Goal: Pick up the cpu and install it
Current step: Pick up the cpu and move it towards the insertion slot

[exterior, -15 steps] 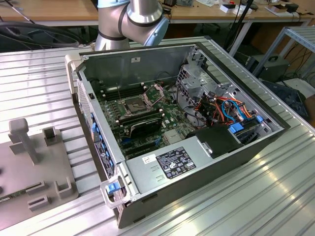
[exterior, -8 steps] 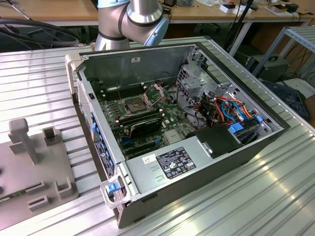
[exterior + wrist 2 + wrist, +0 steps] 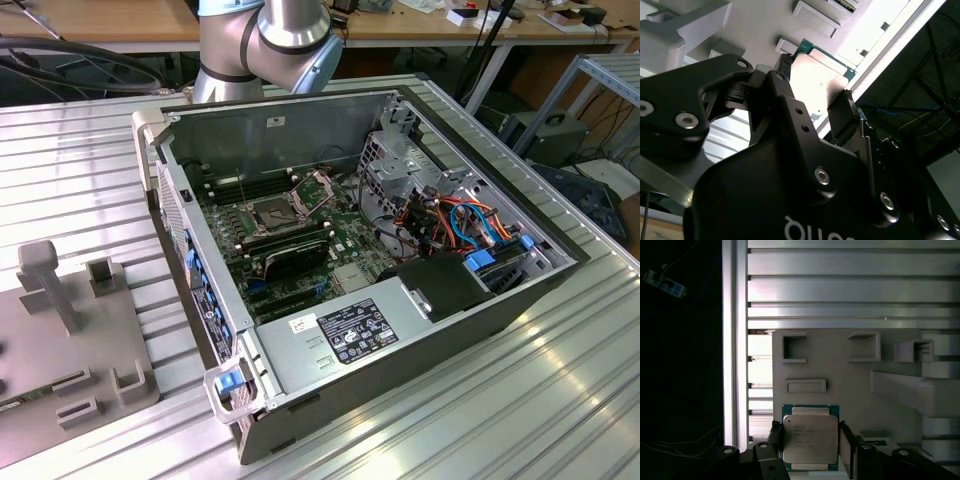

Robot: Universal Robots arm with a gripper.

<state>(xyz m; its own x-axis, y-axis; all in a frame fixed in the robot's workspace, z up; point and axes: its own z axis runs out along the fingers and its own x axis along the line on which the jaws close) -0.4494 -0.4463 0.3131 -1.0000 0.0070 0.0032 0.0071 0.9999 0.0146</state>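
The pincer is closed on the cpu, one finger against each of two opposite edges of the green board, so the dull metal top faces the camera uncovered. In the second wrist view the same hold shows from behind: the cpu sits across the fingertips with pale light on its lid. The chip is above the grey fixture plate, close to the plate edge that runs along one edge of the ribbed metal bench. It has been lifted clear of the plate. Small raised pockets on the plate stand just beyond it. In the exterior view the plate lies toward the exterior view's left, well apart from the open computer case in the middle of the bench. There the socket sits with its metal frame swung up. The step in hand looks like the pick-up. To do it well, the hold should stay on the board's edges only, centred so neither finger overhangs a corner. The chip should be kept level with the plate and well clear of it. That way it neither catches the raised pockets nor twists between the fingers. A firm but light squeeze seems wise, as the board is thin.
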